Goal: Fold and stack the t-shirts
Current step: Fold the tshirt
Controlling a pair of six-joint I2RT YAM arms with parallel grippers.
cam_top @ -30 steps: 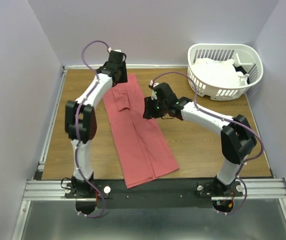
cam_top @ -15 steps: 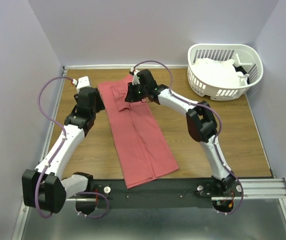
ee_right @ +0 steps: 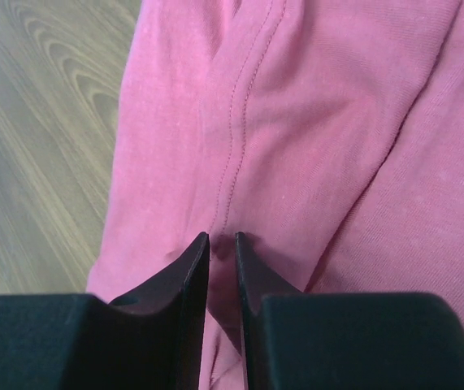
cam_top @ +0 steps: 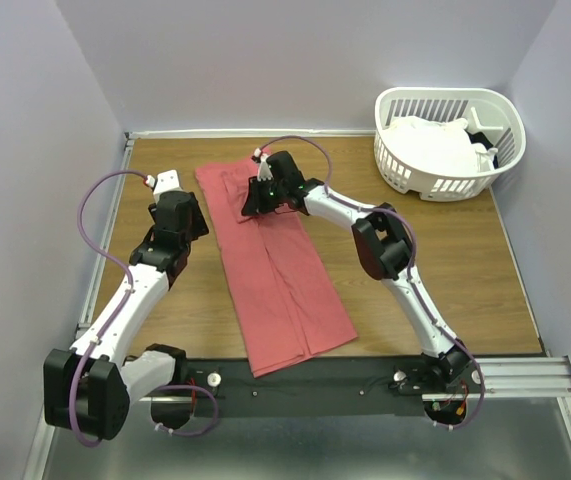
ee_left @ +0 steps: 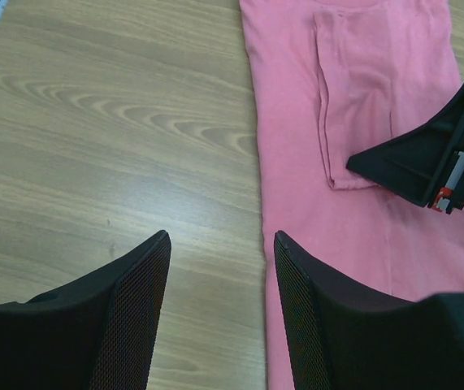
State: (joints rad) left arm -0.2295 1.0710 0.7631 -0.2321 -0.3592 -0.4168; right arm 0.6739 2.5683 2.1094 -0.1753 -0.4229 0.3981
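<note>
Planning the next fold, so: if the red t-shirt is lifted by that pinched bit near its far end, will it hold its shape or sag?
Probably sag: the red t-shirt lies flat with soft creases, so it looks limp. Likely light too: the right gripper pinches a thin fold of it. Dragged over the wooden table, it may bunch.

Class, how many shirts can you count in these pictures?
2 at least. A red shirt lies in a long strip down the middle of the table. White cloth fills the basket at the far right; that heap may hide more than one shirt.
</note>
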